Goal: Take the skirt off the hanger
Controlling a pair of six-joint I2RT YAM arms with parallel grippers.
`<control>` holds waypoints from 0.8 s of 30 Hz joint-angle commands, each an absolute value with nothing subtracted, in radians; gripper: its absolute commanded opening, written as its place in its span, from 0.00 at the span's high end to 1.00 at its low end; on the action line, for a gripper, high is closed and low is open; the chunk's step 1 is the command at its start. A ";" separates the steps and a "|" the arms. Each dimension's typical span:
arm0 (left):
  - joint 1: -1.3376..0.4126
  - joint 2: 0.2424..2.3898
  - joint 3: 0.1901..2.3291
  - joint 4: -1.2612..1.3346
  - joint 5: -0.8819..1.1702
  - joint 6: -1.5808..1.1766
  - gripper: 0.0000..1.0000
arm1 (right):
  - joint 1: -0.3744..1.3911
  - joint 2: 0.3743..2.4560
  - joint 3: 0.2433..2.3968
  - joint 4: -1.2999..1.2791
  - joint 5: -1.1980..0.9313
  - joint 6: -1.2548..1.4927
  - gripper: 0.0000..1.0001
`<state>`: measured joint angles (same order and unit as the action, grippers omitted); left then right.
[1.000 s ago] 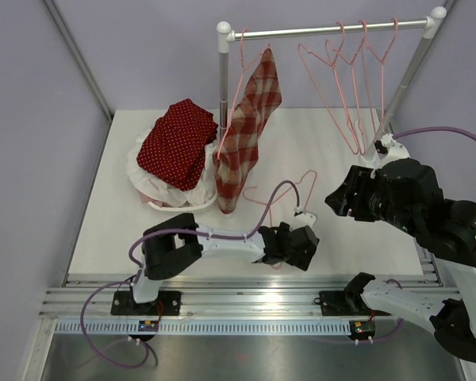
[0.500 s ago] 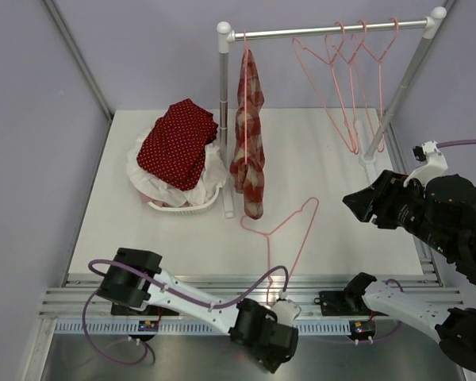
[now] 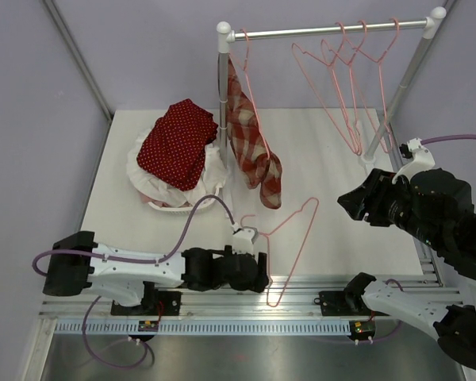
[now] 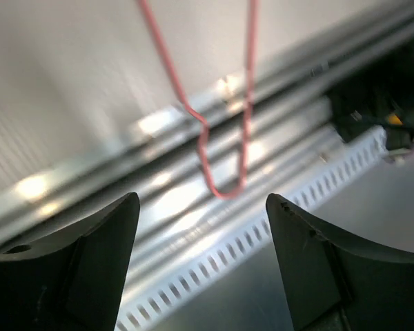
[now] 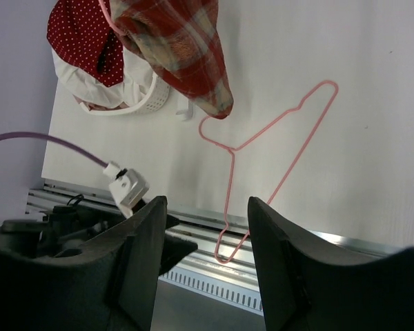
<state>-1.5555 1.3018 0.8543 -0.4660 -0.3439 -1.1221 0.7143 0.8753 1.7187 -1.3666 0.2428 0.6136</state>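
A red plaid skirt [image 3: 251, 151] hangs tilted on a pink hanger [image 3: 246, 71] at the left end of the rack's rail; the right wrist view shows its hem [image 5: 179, 52]. Another pink hanger [image 3: 292, 242] lies loose on the table, its shoulder end reaching over the near metal edge. My left gripper [image 3: 262, 272] lies low at that edge, just left of the hanger's shoulder end, open and empty [image 4: 203, 269]. My right gripper [image 3: 346, 203] hovers open over the table's right side, nothing between its fingers [image 5: 203, 265].
A white basket [image 3: 170, 205] piled with red dotted cloth [image 3: 177, 143] stands left of the rack post [image 3: 224, 103]. Several bare pink hangers [image 3: 345, 79] hang on the rail's right half. The slanted right post [image 3: 401, 87] rises near my right arm.
My left arm has swung from below the table's front edge up to the edge, beside the loose hanger's shoulder end. The skirt has swung and turned on its hanger. The right arm barely shifted.
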 commanded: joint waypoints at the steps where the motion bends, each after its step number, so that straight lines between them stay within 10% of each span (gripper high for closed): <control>1: -1.454 1.281 0.674 -0.071 -0.313 -1.074 0.23 | 0.719 0.899 1.778 -1.477 0.262 0.594 0.43; 14: -1.399 1.585 0.713 0.297 -0.121 -1.058 0.32 | 0.719 0.905 1.724 -1.480 0.288 0.600 0.43; 24: -1.479 1.557 0.767 0.051 -0.247 -1.135 0.36 | 0.719 0.900 1.715 -1.482 0.290 0.600 0.43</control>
<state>-1.4456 1.5856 0.7273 0.1249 -0.1734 -1.0939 0.7143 0.8982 1.7214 -1.3670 0.2539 0.6025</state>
